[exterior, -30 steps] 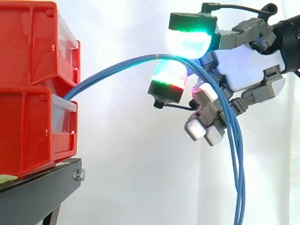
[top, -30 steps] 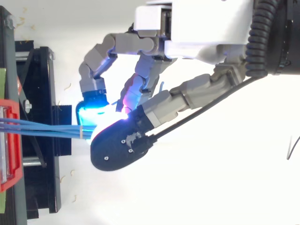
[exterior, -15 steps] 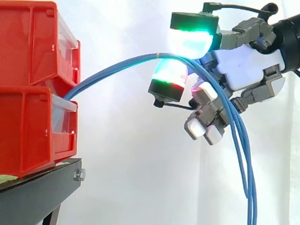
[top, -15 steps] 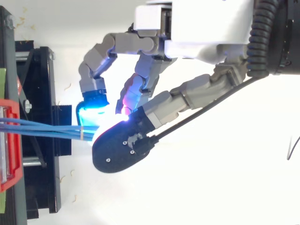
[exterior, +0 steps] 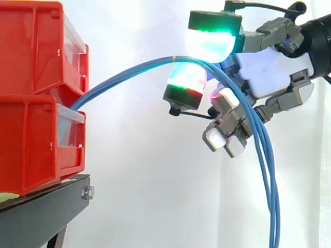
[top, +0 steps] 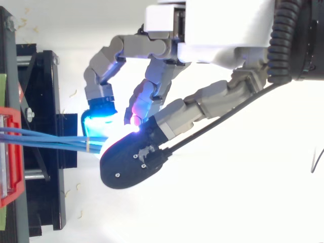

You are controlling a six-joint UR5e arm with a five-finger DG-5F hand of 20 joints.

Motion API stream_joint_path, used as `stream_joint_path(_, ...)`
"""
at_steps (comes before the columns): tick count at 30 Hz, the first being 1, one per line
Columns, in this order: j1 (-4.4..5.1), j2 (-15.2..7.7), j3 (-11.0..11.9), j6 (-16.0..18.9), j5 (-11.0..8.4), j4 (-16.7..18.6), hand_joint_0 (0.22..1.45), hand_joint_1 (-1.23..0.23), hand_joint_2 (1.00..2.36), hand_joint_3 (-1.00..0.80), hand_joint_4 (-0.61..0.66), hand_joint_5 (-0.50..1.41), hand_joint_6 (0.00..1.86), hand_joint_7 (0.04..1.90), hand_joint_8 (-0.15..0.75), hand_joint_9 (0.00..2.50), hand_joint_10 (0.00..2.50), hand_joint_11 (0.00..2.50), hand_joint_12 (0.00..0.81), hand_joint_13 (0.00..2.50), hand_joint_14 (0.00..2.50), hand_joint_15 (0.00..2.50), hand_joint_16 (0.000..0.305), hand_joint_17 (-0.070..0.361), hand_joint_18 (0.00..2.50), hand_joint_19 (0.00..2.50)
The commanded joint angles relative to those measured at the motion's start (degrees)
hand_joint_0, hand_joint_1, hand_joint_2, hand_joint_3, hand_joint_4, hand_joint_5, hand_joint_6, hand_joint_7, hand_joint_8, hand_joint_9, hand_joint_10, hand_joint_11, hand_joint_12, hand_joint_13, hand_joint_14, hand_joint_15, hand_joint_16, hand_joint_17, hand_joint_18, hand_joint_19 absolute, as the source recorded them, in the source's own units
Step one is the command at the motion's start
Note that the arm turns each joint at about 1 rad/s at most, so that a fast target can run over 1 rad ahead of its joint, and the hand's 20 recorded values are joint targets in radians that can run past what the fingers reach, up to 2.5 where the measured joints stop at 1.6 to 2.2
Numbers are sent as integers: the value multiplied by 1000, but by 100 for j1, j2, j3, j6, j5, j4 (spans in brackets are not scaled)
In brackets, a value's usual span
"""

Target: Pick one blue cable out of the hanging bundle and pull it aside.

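The hand point(exterior: 269, 72) comes in from the right, up high and well clear of the red bins point(exterior: 31, 93) stacked on the black stand point(exterior: 41, 212). Its fingers are curled in, and two glowing fingertips point(exterior: 209, 44) are closed from above and below on the blue cables point(exterior: 124, 74).

The cables leave the gap between the bins, arch up to a pale band point(exterior: 175, 58) just short of the pinch, then drop away steeply to the right in front of the white curtain point(exterior: 139, 181). I can't tell whether one strand or the whole lot sits between the pads.

From above, the strands point(top: 50, 140) run together at that band point(top: 87, 147) and vanish under the big dark-backed fingertip of the hand point(top: 223, 25).

Against a second ago, the grip hasn't let go. The hand has lifted a touch, and the hanging tails have swung further right at the bottom (half a second ago they were further over again). The dark fingertip has crept slightly lower in the overhead view, while the bins and stand haven't budged.
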State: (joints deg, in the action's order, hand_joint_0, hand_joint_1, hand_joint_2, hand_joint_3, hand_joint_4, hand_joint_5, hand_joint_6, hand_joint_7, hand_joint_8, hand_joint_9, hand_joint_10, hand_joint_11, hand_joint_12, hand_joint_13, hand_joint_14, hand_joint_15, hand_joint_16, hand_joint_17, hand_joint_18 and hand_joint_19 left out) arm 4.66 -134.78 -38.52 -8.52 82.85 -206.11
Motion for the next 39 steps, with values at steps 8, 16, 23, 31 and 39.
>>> stream_joint_path(8, 0, 4, 55, 0, -5, -70, 847, -986, 1000, -500, -262, -61, 956, 1075, 192, 1153, 22, 514, 326, 763, 22, 505, 44, 98, 633, 597)
stream_joint_path(16, 0, -5, 63, 0, 12, -70, 829, -995, 1000, -500, -295, -57, 961, 986, 181, 1133, 21, 493, 324, 751, 21, 494, 43, 97, 621, 584)
stream_joint_path(23, -18, 4, 46, 0, 21, -79, 778, -1017, 1000, -500, -272, -48, 947, 890, 159, 1136, 22, 458, 318, 744, 23, 494, 42, 94, 616, 583)
stream_joint_path(31, -26, 4, 46, 0, 21, -96, 730, -1033, 1000, -500, -256, -39, 928, 821, 154, 1145, 20, 452, 311, 737, 21, 495, 41, 92, 604, 592)
stream_joint_path(39, -26, -5, 46, 0, 21, -96, 499, -904, 1000, -500, -179, -35, 887, 823, 161, 1181, 18, 417, 335, 748, 21, 486, 46, 104, 615, 617)
